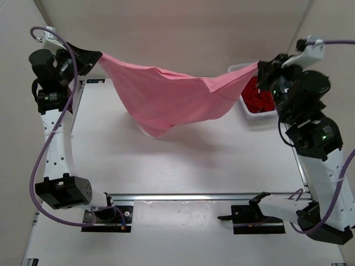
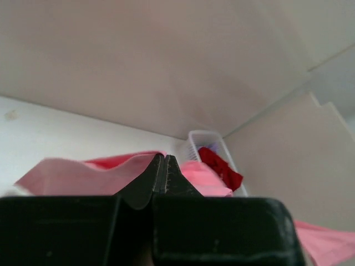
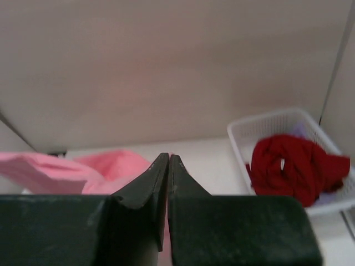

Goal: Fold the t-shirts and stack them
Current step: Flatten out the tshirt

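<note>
A pink t-shirt [image 1: 166,94] hangs stretched in the air between both arms, its middle sagging down to the table. My left gripper [image 1: 100,56] is shut on its left corner, and my right gripper [image 1: 257,67] is shut on its right corner. In the left wrist view the shut left gripper [image 2: 165,157] has the pink t-shirt [image 2: 72,177] bunched around its tips. In the right wrist view the shut right gripper [image 3: 168,158] has the pink t-shirt [image 3: 111,166] behind and beneath it. A dark red t-shirt [image 1: 259,98] lies crumpled in the basket, over a bit of lavender fabric [image 3: 331,197].
The white mesh basket [image 1: 244,108] stands at the back right of the table, just below my right gripper. Beige walls close off the back and sides. Both arm bases sit on a rail at the near edge.
</note>
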Controlling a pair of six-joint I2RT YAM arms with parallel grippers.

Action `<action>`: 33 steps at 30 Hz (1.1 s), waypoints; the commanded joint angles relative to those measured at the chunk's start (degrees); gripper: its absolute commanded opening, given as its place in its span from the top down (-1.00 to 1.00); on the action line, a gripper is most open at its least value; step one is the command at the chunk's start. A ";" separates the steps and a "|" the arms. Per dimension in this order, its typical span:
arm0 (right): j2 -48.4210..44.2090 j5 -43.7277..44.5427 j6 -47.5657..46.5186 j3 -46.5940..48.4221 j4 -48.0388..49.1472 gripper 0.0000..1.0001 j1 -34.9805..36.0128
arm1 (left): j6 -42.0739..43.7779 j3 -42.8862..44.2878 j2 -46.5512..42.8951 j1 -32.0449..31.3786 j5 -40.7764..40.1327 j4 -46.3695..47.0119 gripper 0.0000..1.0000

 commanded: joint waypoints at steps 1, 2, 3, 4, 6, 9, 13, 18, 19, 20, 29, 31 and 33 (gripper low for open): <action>6.74 3.89 -8.18 12.84 -3.52 1.00 1.43 | -5.33 3.67 -0.44 3.51 9.56 -0.65 1.00; 9.37 4.15 -9.14 18.09 -3.96 1.00 2.05 | -6.03 4.55 -0.35 4.21 11.04 -0.12 1.00; 12.18 5.28 -10.89 23.10 -4.05 0.99 3.97 | -7.25 4.90 -0.18 5.61 11.67 0.06 1.00; 13.07 7.99 -14.30 25.41 -3.44 1.00 6.25 | -8.40 4.91 -0.17 6.67 12.89 1.02 1.00; 16.50 13.60 -20.80 30.95 0.68 1.00 12.29 | -9.90 6.83 0.44 7.65 13.86 1.99 1.00; 18.71 14.01 -24.45 31.77 5.19 1.00 11.74 | -8.94 11.22 2.63 7.21 11.60 -0.28 1.00; 21.69 -2.93 -13.83 26.43 2.80 1.00 -2.75 | -4.29 10.01 5.00 5.28 7.28 -3.01 1.00; 34.23 -18.67 -7.67 24.81 2.89 1.00 -14.63 | 1.52 2.37 10.79 0.36 -3.01 -3.99 1.00; 36.27 -21.14 -7.57 26.73 2.37 1.00 -16.30 | 1.44 2.18 11.86 0.00 -4.05 -3.46 1.00; 41.07 -22.03 -6.61 30.84 2.11 1.00 -17.01 | 1.43 2.96 14.56 -0.26 -5.63 -3.11 1.00; 48.87 -23.71 -3.79 51.61 9.12 1.00 -19.48 | -3.12 24.67 24.09 -1.06 -4.06 -3.12 1.00; 44.92 -25.46 -2.39 51.63 10.79 1.00 -21.31 | -3.84 26.17 21.20 0.43 -4.41 -2.50 1.00; 42.02 -27.30 -1.60 50.84 11.77 1.00 -22.72 | -4.54 25.57 19.44 2.19 -4.32 -0.83 1.00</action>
